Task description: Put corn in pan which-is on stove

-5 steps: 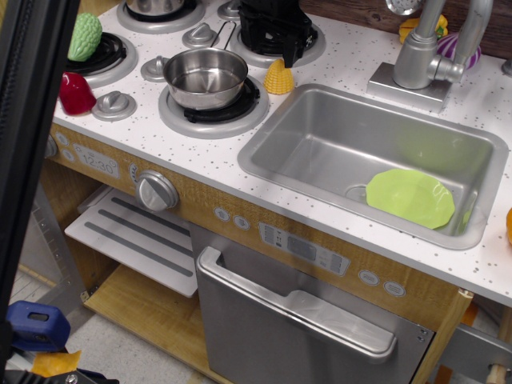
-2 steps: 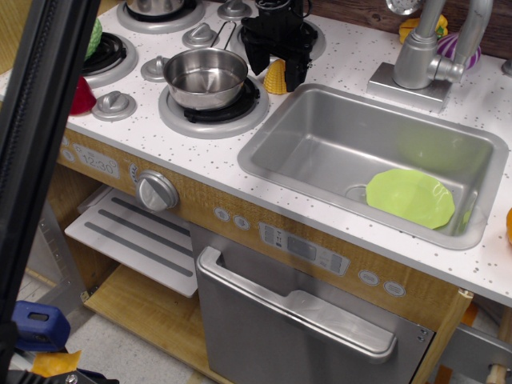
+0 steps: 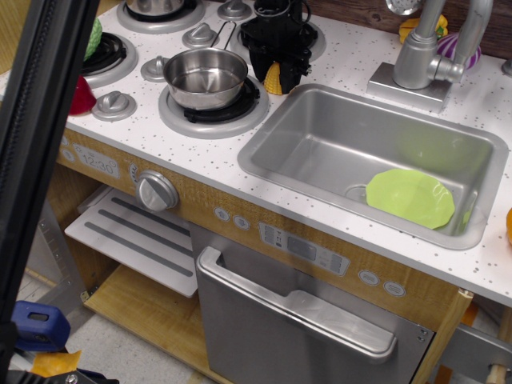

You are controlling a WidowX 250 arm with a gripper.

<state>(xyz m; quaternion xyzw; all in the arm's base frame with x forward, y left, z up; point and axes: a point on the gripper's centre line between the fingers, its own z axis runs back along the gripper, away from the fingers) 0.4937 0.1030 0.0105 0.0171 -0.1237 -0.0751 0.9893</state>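
1. While the corn stands on the white counter of the stove, we judge that the task is only at its beginning: the pan on the front burner looks empty, and nothing yellow shows inside it.

2. We see the black pincer lowered right over the corn, with one dark finger on each side of it, so the corn sits between the jaws and only its lower yellow part shows.

3. We cannot tell whether the jaws already press on the corn or only stand around it with a small gap; the black parts hide the contact places.

4. We see the corn just beside the far-left corner of the sink and to the right of the pan, near but apart from the pan's rim. It appears to rest on the counter, not lifted.

5. We judge that what is left is the whole carrying part: to close firmly on the corn, to lift it, to bring it left over the pan, and to let it go inside.

6. We note that the pan's thin wire handle points away toward the back burners, so it seems not to stand in that short way.
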